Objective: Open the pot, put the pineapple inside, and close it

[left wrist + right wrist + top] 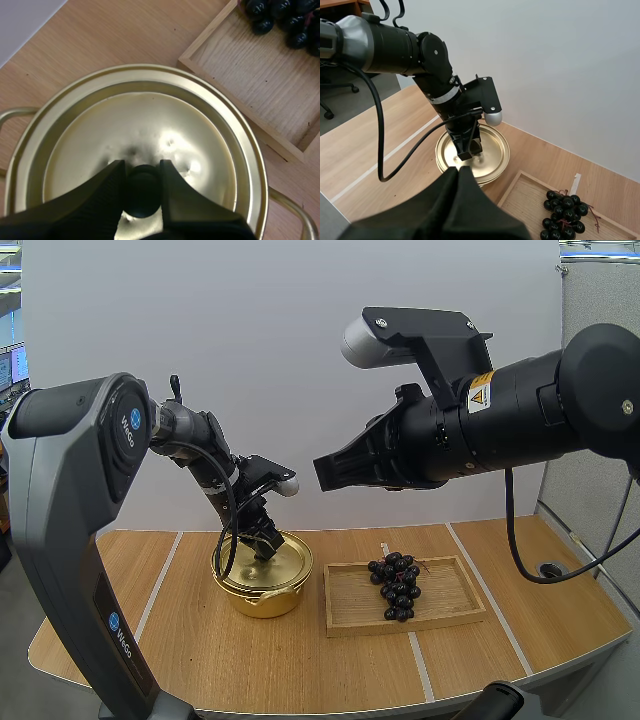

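Wooden tray (450,595) lies flat on the table (300,670), right of centre. One bunch of dark grapes (397,587) lies inside it, in its left half. Pale lines cross the table.

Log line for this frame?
left hand: shut on lid knob | lid: on pot | right hand: shut, empty, raised | grapes: on tray

Left fingers (95,202) pinch the black knob (142,191) on the gold lid (150,127).
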Robot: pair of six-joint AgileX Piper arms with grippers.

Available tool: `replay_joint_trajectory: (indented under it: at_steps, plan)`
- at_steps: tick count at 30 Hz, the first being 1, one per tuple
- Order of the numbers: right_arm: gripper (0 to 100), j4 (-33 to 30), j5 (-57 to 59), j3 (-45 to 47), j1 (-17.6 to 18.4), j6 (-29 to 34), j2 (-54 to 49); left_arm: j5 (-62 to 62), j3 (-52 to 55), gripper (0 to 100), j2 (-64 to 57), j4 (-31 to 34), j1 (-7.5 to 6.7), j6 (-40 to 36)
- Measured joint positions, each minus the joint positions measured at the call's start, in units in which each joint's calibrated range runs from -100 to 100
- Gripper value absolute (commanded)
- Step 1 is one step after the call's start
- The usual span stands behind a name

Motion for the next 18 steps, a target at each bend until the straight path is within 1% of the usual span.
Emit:
replay_joint_trajectory:
  at_steps: [2,3,5,6,7,9,10,11,18]
  plan:
    - [0,0.00,0.00,0.00,0.00,0.00,0.00,0.00,0.00,0,0.00,0.00,0.00,0.00]
    - [0,0.00,0.00,0.00,0.00,0.00,0.00,0.00,0.00,2,0.00,0.00,0.00,0.00]
    - [0,0.00,0.00,0.00,0.00,0.00,0.00,0.00,0.00,11,0.00,0.00,0.00,0.00]
    - [0,0.00,0.00,0.00,0.00,0.00,0.00,0.00,0.00,25,0.00,0.00,0.00,0.00]
    - [0,0.00,0.00,0.00,0.00,0.00,0.00,0.00,0.00,36,0.00,0.00,0.00,0.00]
    - [0,0.00,0.00,0.00,0.00,0.00,0.00,0.18,0.00,62,0.00,0.00,0.00,0.00]
    - [0,0.00,0.00,0.00,0.00,0.00,0.00,0.18,0.00,93,0.00,0.00,0.00,0.00]
    - [0,0.00,0.00,0.00,0.00,0.00,0.00,0.18,0.00,100,0.00,0.00,0.00,0.00]
    - [0,0.00,0.00,0.00,0.00,0.00,0.00,5.37,0.00,100,0.00,-0.10,0.00,0.47]
